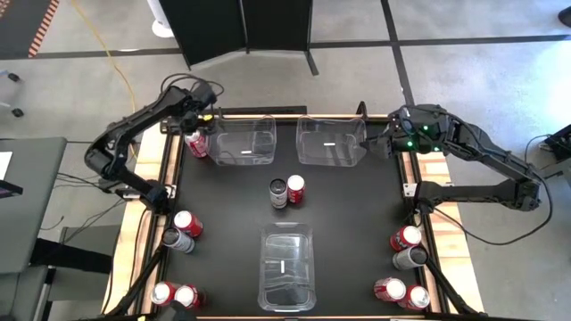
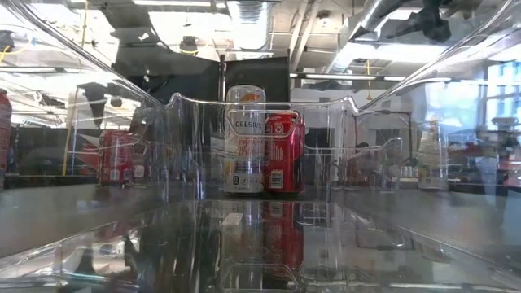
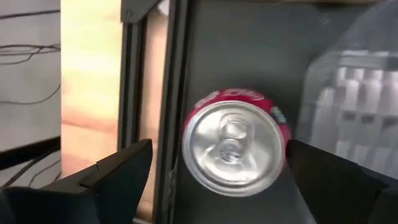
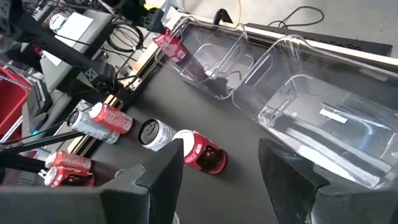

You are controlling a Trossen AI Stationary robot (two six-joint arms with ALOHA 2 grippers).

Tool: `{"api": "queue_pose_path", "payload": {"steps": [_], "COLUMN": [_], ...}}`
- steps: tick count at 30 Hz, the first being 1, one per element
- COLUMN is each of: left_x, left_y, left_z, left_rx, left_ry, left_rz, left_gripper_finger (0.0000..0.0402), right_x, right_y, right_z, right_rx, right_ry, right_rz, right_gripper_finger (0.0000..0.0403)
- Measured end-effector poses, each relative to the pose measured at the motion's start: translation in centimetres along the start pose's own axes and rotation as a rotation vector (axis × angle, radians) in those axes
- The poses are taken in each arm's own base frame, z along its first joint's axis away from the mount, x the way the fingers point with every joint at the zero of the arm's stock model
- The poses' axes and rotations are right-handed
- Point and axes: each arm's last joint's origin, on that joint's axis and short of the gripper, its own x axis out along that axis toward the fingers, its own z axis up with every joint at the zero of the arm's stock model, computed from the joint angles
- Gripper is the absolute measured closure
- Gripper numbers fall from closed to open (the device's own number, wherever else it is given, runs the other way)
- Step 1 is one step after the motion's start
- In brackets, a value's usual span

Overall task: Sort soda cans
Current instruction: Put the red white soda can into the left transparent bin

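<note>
My left gripper is open at the table's far left, pointing down over an upright red can that stands on its base beside the far left clear bin. In the left wrist view its fingers stand on either side of the can's silver top. My right gripper is open and holds nothing, at the right end of the far right bin. A grey can and a red can stand together mid-table, the pair also showing in the low view.
A third clear bin sits at the near middle. Red and grey cans lie grouped along the left edge and near-left corner, and along the right edge and near-right corner. Wooden rails frame the black table.
</note>
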Motion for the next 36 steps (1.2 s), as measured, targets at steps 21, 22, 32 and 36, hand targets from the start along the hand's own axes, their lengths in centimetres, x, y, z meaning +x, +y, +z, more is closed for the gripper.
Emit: {"api": "queue_pose_path", "payload": {"steps": [21,22,32,36], "left_x": [3.6,3.5,-0.9,-5.2], "left_y": [-0.6,-0.6,1.2,2.7], "left_z": [-1.1,-1.1,-1.2,-1.2], "left_rx": [0.017,0.019,0.005,-0.014], "left_ry": [-0.016,-0.023,-0.134,-0.238], "left_rz": [-0.087,-0.09,-0.163,-0.25], "left_gripper_finger": [0.009,0.0098,0.0099,0.0099], "right_x": [0.0,0.0,0.0,0.0], "right_y": [-0.1,-0.1,-0.1,-0.1], "right_z": [0.1,0.1,0.1,0.1], "right_rx": [-0.006,-0.006,0.009,0.01], "right_ry": [-0.028,-0.028,-0.028,-0.03], "right_rz": [-0.037,-0.037,-0.036,-0.034], "right_gripper_finger": [0.0175,0.0175,0.0175,0.0175]}}
